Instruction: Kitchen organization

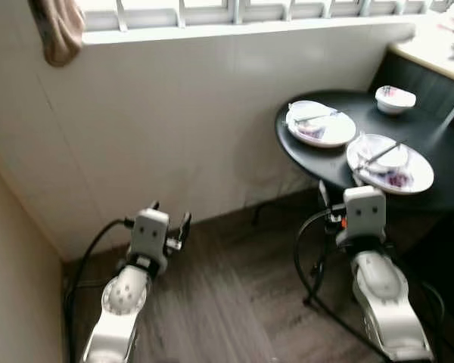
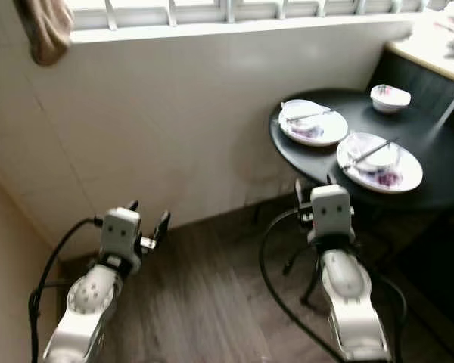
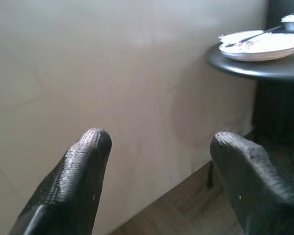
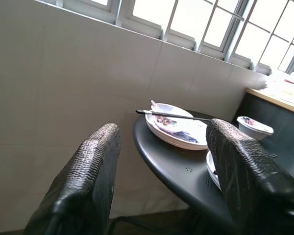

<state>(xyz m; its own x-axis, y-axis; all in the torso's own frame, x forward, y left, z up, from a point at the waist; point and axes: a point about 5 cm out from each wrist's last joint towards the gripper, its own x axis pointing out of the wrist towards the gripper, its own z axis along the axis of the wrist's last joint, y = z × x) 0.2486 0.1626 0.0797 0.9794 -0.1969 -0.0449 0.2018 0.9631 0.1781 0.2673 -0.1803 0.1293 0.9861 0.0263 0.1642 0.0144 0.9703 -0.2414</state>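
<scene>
The left gripper (image 1: pixel 169 224) hung near the wall, fingers (image 3: pixel 78 171) spread wide and empty. The right gripper (image 4: pixel 161 166), equally wide and empty, faced the round black surface (image 1: pixel 333 162) bearing two plates (image 1: pixel 321 123) and a small bowl (image 1: pixel 394 99). Those dishes looked rigid, smooth and breakable, best pinched at the rim.

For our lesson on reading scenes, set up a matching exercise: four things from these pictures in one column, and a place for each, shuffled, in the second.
Things:
1. bowl
2. cloth
3. near plate
4. left end effector

Places:
A. high over the wooden floor, near the wall
B. hanging at the window sill
C. far side of the black table, beyond both plates
D. table edge, just beyond the right end effector

Pairs: 1-C, 2-B, 3-D, 4-A
</scene>
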